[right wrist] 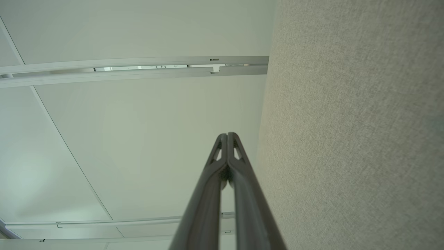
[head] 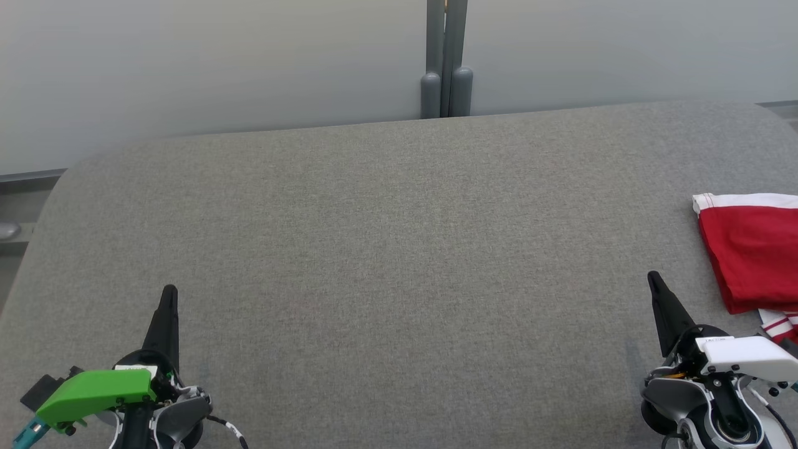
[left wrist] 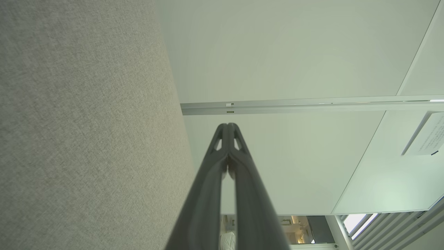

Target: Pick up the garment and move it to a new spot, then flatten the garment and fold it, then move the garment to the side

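Observation:
A red garment (head: 754, 249) with white trim lies folded at the far right edge of the grey table (head: 399, 249), partly cut off by the head view's border. My right gripper (head: 653, 277) rests just left of it near the front edge, fingers together and empty. At the lower left my left gripper (head: 169, 291) is far from the garment, also shut on nothing. In the left wrist view the left gripper (left wrist: 228, 125) has its tips touching, with the grey table surface (left wrist: 79, 139) on the left. In the right wrist view the right gripper (right wrist: 227, 135) is pressed shut beside the table surface (right wrist: 353, 139).
Pale wall panels (head: 218, 62) stand behind the table, with a grey post (head: 446, 62) at the back middle. The table's rounded left corner (head: 62, 181) drops to a ledge. A wall rail (left wrist: 305, 106) and a paper notice (left wrist: 428, 135) appear in the left wrist view.

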